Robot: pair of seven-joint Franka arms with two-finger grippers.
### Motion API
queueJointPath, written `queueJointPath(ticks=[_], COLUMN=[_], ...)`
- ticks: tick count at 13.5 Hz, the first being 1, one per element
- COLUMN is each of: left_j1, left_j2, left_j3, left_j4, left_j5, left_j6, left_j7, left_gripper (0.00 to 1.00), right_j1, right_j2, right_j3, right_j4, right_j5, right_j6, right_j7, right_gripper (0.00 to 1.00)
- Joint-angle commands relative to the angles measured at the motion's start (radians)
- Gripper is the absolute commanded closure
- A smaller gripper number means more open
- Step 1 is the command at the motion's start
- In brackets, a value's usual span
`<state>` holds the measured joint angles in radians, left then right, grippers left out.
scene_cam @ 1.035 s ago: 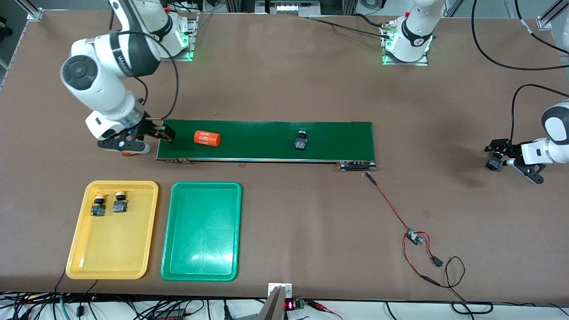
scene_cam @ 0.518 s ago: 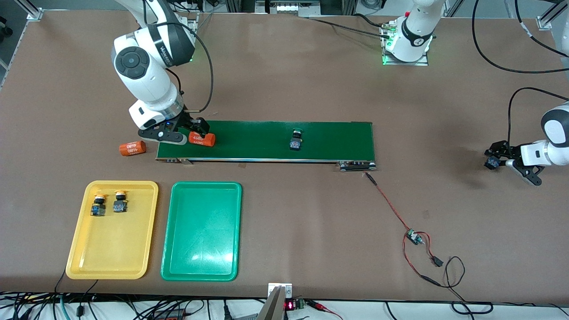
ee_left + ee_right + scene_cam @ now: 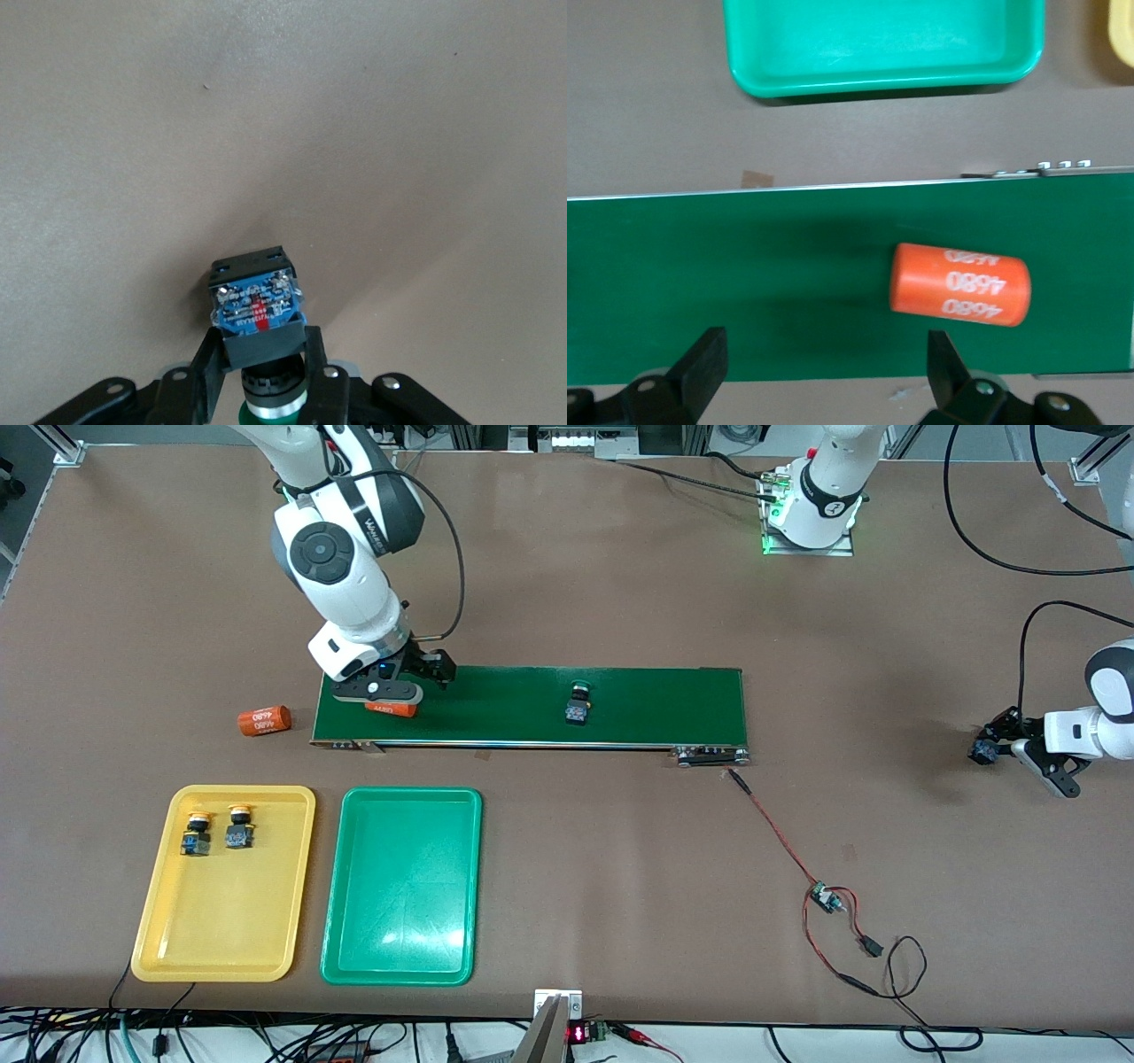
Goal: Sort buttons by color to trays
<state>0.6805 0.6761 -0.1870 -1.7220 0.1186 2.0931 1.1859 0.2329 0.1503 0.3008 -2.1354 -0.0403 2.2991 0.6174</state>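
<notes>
Two yellow-capped buttons (image 3: 196, 834) (image 3: 239, 828) lie in the yellow tray (image 3: 159, 921). The green tray (image 3: 403, 886) beside it holds nothing; its rim shows in the right wrist view (image 3: 886, 80). One green-capped button (image 3: 578, 707) lies on the green conveyor belt (image 3: 656, 708). My left gripper (image 3: 992, 749) (image 3: 261, 376) is shut on another green-capped button (image 3: 257, 305) over bare table at the left arm's end. My right gripper (image 3: 403, 686) (image 3: 824, 372) is open and empty over the belt's end, just above an orange "4680" cylinder (image 3: 392, 708) (image 3: 959, 285).
A second orange "4680" cylinder (image 3: 265, 720) lies on the table just off the belt's end. A small circuit board (image 3: 824, 899) with red and black wires lies nearer the front camera toward the left arm's end. A yellow tray corner (image 3: 1123, 27) shows in the right wrist view.
My right gripper has moved from beside the belt's end to over the belt, uncovering the cylinder on the table. The belt's cylinder and button have drifted toward the right arm's end.
</notes>
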Motion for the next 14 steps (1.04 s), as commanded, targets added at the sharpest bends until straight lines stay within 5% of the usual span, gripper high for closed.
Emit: queueJointPath(ticks=[1, 4, 7, 9, 14], left_j1=[0.001, -0.045, -0.104, -0.134, -0.347], left_j2=[-0.047, -0.136, -0.197, -0.243, -0.314], left_j3=[-0.011, -0.023, -0.112, -0.182, -0.186], left_j4=[0.015, 0.005, -0.010, -0.054, -0.096], left_j5=[0.013, 0.009, -0.030, -0.033, -0.171], left_j6=[-0.097, -0.223, -0.327, -0.321, -0.314], left_j7=[0.012, -0.058, -0.260, -0.424, -0.736], left_gripper=[0.99, 1.00, 1.00, 1.00, 1.00], right_j1=[0.040, 0.069, 0.101, 0.121, 0.157], right_j2=[0.047, 0.083, 0.109, 0.135, 0.175], right_j3=[0.000, 0.000, 0.000, 0.000, 0.000], right_j4=[0.046, 0.092, 0.117, 0.135, 0.167], right_j5=[-0.022, -0.078, -0.092, -0.139, -0.188], right_j6=[0.010, 0.000, 0.000, 0.000, 0.002], right_j7=[0.076, 0.105, 0.143, 0.207, 0.330], right_gripper=[0.00, 0.00, 0.00, 0.00, 0.00])
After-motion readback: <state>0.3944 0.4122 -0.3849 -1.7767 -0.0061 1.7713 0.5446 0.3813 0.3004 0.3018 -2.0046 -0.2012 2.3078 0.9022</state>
